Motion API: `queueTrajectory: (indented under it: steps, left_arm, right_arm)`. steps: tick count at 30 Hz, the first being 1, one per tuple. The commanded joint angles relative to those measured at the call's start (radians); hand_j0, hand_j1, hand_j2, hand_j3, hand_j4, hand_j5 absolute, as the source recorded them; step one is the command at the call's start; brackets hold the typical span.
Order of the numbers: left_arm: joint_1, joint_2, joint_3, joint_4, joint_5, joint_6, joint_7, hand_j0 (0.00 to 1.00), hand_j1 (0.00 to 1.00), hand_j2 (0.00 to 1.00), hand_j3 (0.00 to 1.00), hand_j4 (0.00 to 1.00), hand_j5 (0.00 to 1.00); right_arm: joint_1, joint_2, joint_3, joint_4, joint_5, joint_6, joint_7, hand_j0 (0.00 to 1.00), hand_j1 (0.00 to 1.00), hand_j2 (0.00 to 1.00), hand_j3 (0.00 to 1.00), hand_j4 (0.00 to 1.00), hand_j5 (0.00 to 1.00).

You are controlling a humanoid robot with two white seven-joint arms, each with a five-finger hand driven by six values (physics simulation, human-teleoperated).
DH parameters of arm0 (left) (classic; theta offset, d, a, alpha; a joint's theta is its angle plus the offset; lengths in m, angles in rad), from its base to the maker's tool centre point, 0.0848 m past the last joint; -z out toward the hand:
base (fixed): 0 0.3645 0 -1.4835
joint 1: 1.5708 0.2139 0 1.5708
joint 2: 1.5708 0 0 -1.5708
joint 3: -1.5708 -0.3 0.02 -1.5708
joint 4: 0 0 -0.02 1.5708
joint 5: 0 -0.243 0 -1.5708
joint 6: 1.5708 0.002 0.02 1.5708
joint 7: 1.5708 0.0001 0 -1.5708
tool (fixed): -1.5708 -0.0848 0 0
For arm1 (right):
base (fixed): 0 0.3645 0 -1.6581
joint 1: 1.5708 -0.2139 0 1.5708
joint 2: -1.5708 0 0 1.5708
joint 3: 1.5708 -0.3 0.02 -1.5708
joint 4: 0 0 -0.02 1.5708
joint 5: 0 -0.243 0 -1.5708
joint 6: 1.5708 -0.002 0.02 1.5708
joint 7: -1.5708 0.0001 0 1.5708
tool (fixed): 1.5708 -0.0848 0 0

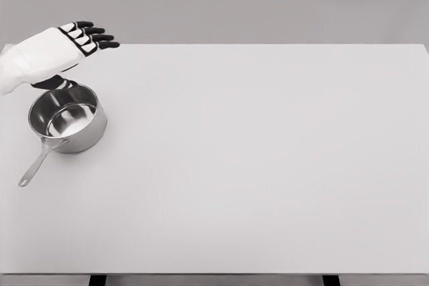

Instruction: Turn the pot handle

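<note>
A shiny steel pot (67, 117) stands upright on the left side of the white table (255, 165). Its long handle (39, 163) points toward the lower left, near the table's front-left area. My left hand (84, 37) hovers just behind and above the pot, with its fingers stretched out to the right and holding nothing. The thumb shows dark beneath the palm, close to the pot's far rim. The right arm is out of view.
The table's far edge runs just behind the left hand, and the left edge lies close to the pot. Two dark table legs (97, 279) show below the front edge.
</note>
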Motion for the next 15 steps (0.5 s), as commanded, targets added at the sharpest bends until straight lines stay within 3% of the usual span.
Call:
queueTrajectory:
  steps: [1,6,9,11,15]
  left_arm:
    - [0.0,-0.001,0.0,-0.002,0.005,0.001,0.001,1.0,1.0,1.0,1.0,1.0,1.0]
    - [0.0,0.002,0.0,-0.011,0.011,0.001,0.004,1.0,1.0,1.0,1.0,1.0,1.0]
    - [0.015,0.012,0.0,-0.143,0.026,0.001,0.007,1.0,1.0,1.0,1.0,1.0,1.0]
    - [0.08,0.011,0.006,-0.168,0.026,0.001,0.007,1.0,1.0,1.0,1.0,1.0,1.0]
    - [0.138,0.006,0.006,-0.194,0.028,0.001,0.024,1.0,1.0,1.0,1.0,1.0,1.0]
  right_arm:
    - [0.0,0.0,0.002,0.002,0.003,0.0,-0.006,1.0,1.0,1.0,1.0,1.0,1.0]
    - [0.002,0.0,-0.01,-0.002,0.003,0.0,-0.003,1.0,1.0,1.0,1.0,1.0,1.0]
    - [0.002,0.0,-0.011,-0.004,0.003,0.0,0.0,1.0,1.0,1.0,1.0,1.0,1.0]
    - [0.002,0.0,-0.01,-0.005,0.003,0.0,0.0,1.0,1.0,1.0,1.0,1.0,1.0]
    - [0.002,0.0,-0.011,-0.005,0.003,0.0,0.0,1.0,1.0,1.0,1.0,1.0,1.0]
